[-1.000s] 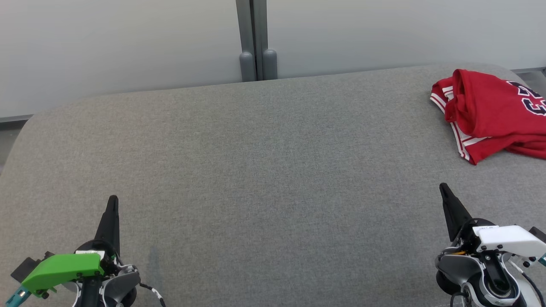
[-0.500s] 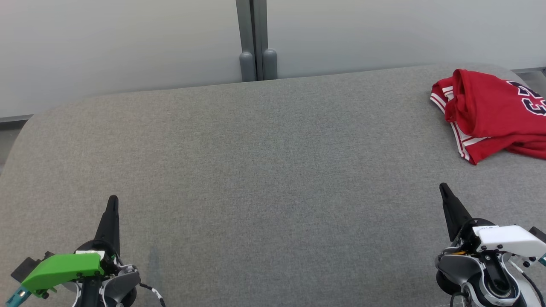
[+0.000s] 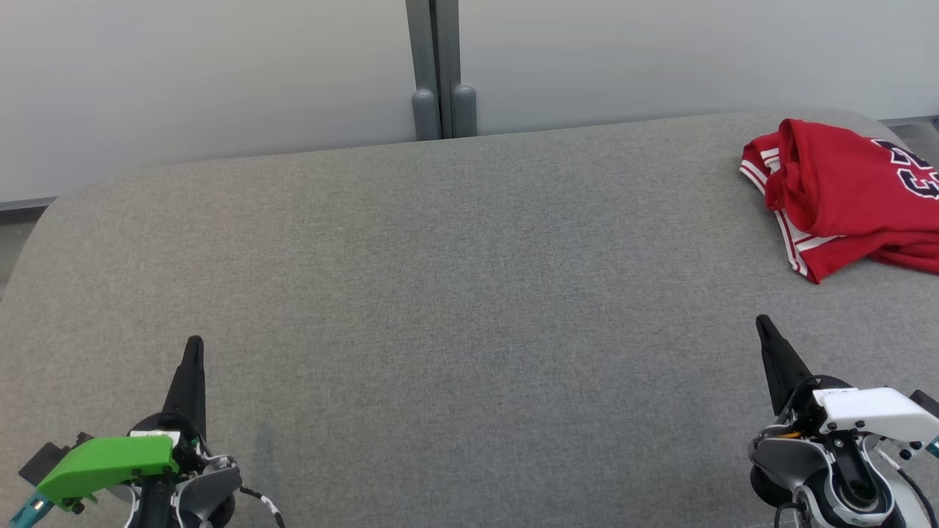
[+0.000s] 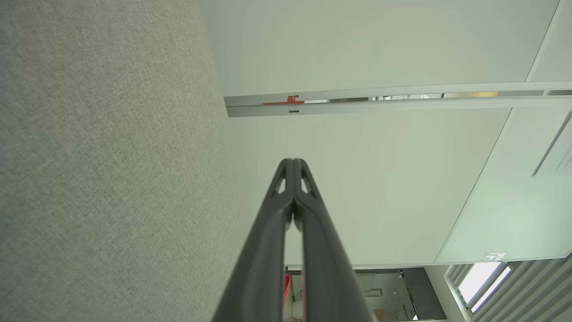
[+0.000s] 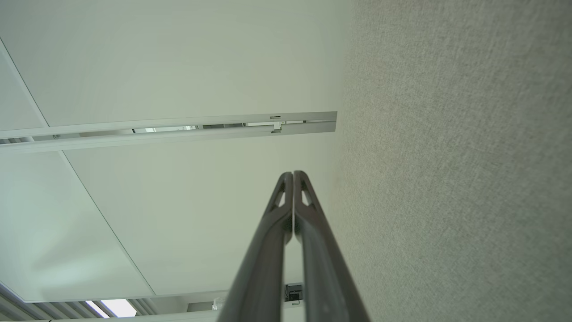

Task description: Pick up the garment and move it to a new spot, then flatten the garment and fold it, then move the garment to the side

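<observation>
The garment point(image 3: 851, 194), a red jersey with white-striped trim and dark numerals, lies folded at the far right of the grey fabric surface point(image 3: 455, 293), partly cut off by the head view's right edge. My left gripper point(image 3: 194, 345) rests shut at the lower left, well away from it. At the lower right my right gripper point(image 3: 761, 321) is shut and empty, a little in front of the jersey. Each wrist view looks along pressed-together fingertips, left gripper point(image 4: 292, 162) and right gripper point(image 5: 293, 173), holding nothing.
Pale wall panels with a grey vertical post point(image 3: 438, 70) stand right behind the surface's far edge. The surface has rounded corners at far left and far right. A strip of floor point(image 3: 917, 132) shows past the right corner.
</observation>
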You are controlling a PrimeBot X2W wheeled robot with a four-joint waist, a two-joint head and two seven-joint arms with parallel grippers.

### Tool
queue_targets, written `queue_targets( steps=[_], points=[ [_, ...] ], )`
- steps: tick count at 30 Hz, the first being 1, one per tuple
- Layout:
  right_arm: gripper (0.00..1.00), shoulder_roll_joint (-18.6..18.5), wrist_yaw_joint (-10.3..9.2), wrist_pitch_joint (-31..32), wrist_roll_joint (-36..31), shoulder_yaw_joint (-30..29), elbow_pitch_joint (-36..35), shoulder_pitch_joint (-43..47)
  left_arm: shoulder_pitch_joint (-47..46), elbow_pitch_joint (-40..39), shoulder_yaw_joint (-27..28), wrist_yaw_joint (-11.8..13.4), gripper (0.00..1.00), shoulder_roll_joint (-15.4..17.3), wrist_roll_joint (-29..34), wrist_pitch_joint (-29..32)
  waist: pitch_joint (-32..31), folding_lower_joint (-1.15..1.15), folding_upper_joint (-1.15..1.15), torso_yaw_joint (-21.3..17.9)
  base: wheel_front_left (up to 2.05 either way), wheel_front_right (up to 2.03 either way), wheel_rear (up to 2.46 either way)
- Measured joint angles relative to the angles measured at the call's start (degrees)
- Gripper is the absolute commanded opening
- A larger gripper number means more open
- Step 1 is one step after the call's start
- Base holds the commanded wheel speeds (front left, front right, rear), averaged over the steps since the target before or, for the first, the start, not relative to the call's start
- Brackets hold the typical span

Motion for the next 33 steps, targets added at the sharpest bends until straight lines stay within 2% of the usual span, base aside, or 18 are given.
queue_targets(
  steps=[33],
  points=[
    [0.00, 0.0, 0.00, 0.0, 0.0, 0.0, 0.0, 0.0, 0.0, 0.0, 0.0, 0.0, 0.00, 0.0, 0.0, 0.0, 0.0, 0.00, 0.00, 0.0, 0.00, 0.00, 0.00]
  ],
)
